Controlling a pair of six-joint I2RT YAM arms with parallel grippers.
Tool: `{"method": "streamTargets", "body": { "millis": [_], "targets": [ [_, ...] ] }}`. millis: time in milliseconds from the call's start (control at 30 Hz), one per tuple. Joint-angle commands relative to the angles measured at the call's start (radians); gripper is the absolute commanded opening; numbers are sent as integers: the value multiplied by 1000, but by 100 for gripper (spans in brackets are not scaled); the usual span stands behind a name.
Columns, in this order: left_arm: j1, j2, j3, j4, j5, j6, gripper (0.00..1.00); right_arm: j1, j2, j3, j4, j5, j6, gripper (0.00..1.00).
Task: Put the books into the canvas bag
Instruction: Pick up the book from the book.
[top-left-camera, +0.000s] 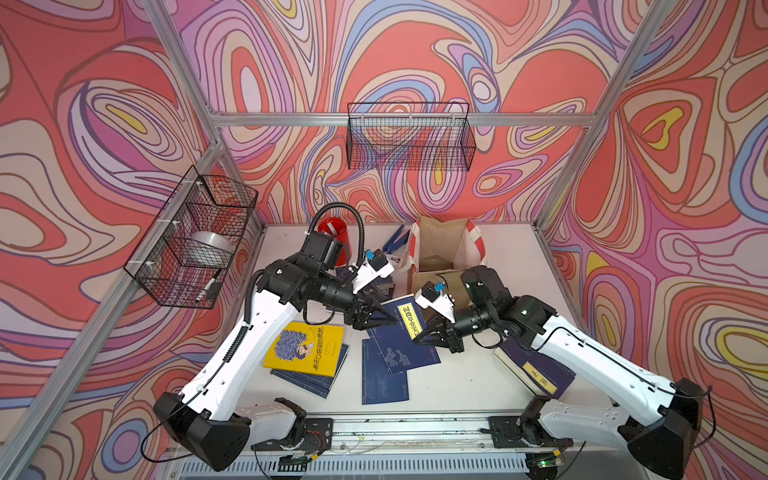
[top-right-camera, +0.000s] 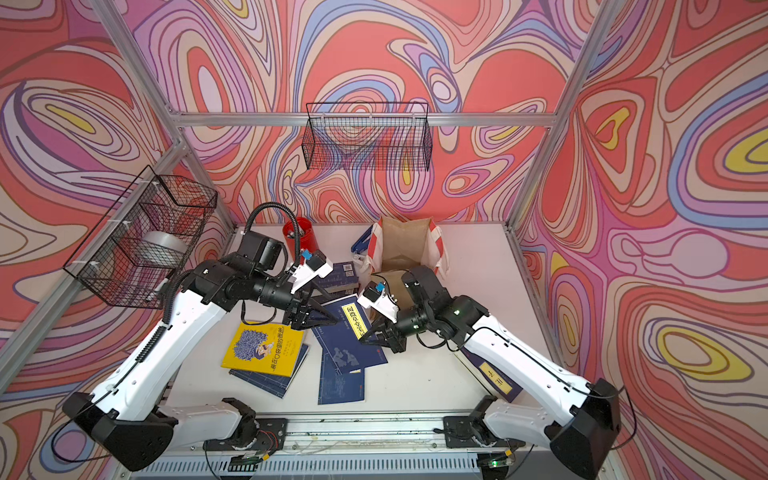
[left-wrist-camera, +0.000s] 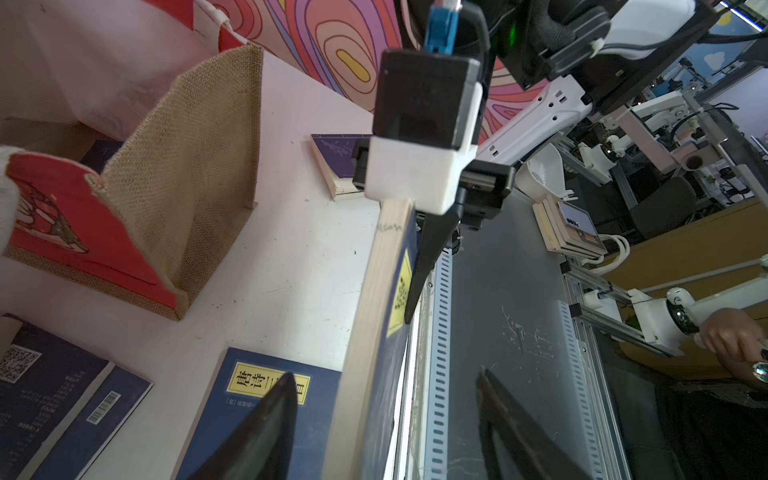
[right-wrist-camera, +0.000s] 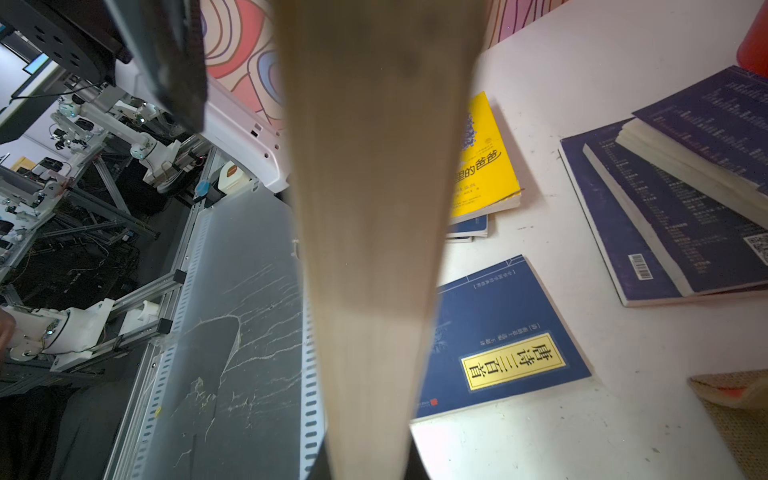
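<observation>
1. Right gripper (top-left-camera: 419, 338) has its jaws pinching a navy book (top-left-camera: 405, 320), lifted off the worktop (top-left-camera: 457, 382), just short of the canvas bag (top-left-camera: 440, 245). Left gripper (top-left-camera: 386, 320) has its jaws spread either side of it.
2. Plenty left: yellow book (top-left-camera: 305, 349) and several navy ones lie out.
3. Labels: held one starts 阅微草堂; flat navy book (right-wrist-camera: 498, 332) reads 唐诗三百首.

My white-shelled, black-jointed left arm (top-left-camera: 249, 345): extended forward, angled inward. My left gripper (top-left-camera: 384, 320): black tapered fingers (left-wrist-camera: 266, 432) parted, either side of navy paperback with yellow label (top-left-camera: 399, 311). My right arm (top-left-camera: 602, 361): mirrored pose. My right gripper (top-left-camera: 419, 338): jaws clamped on same paperback, tips facing left gripper.
</observation>
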Motion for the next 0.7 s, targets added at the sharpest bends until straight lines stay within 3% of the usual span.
{"method": "streamTargets", "body": {
  "millis": [0,33,133,300,333,400,433,533,667],
  "targets": [
    [-12,-6,38,-56,-28,61,27,-4,9,47,-51,-28,-51,0],
    [-14,-2,43,-54,-39,61,15,-4,12,52,-53,-27,-50,0],
    [-30,23,68,-61,-96,65,0,-4,12,59,-48,-39,-49,0],
    [-32,27,88,-31,-139,70,0,-26,-14,44,2,-7,-13,2],
    [-32,18,86,-10,-161,67,0,-50,-32,29,53,21,30,21],
    [-32,2,93,17,-224,71,0,-147,-62,13,134,82,134,78],
    [-33,-6,100,34,-267,71,0,-206,-68,27,158,119,199,89],
    [-30,-37,116,89,-394,82,0,-355,-62,110,135,225,321,98],
    [-27,-73,141,152,-471,131,0,-375,5,288,-45,594,356,98]
  ]
}}
